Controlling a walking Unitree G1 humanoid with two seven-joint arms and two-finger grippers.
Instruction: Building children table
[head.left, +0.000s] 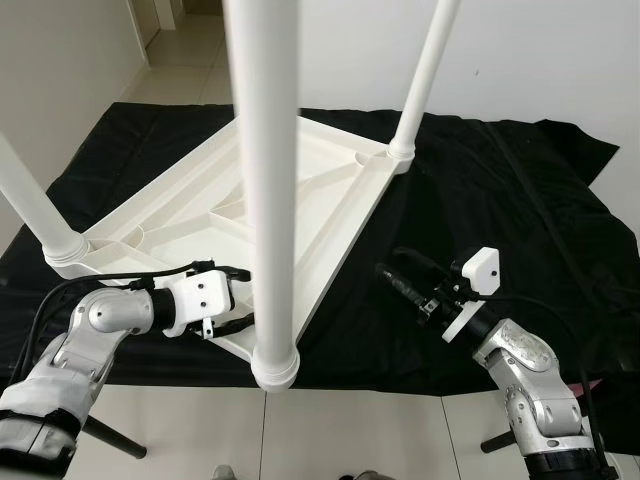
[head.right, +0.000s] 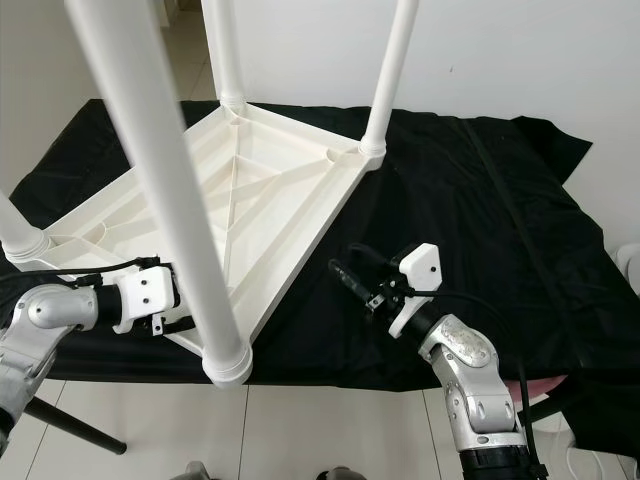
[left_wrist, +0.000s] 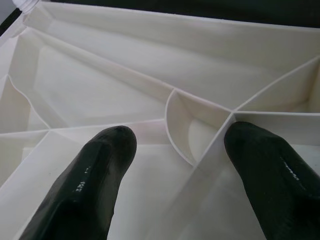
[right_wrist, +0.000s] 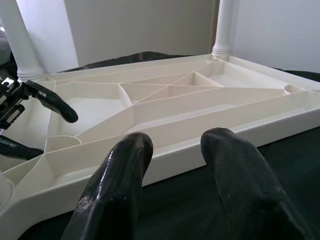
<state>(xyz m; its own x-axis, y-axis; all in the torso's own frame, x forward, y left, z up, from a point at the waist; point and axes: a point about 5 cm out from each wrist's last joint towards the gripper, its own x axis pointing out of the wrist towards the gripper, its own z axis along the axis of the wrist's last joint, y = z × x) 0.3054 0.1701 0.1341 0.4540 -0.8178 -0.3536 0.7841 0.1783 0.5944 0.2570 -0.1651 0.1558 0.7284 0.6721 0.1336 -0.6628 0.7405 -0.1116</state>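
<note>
A white plastic children's table (head.left: 310, 190) lies upside down on a black cloth (head.left: 500, 200), its ribbed underside facing up. Round white legs stand up from its corners: a near leg (head.left: 268, 200), a left leg (head.left: 35, 210) and a far right leg (head.left: 420, 80). My left gripper (head.left: 240, 297) is open at the near corner beside the near leg. Its fingers (left_wrist: 95, 185) are spread over the ribs with nothing between them. My right gripper (head.left: 392, 262) is open above the cloth, pointing at the table's right rim (right_wrist: 210, 125) and apart from it.
The cloth covers a work table up to a white wall at the back. White floor tiles (head.left: 350, 430) run along the near edge. A thin black stand leg (head.left: 115, 440) crosses the tiles at the lower left. A doorway opens at the far left.
</note>
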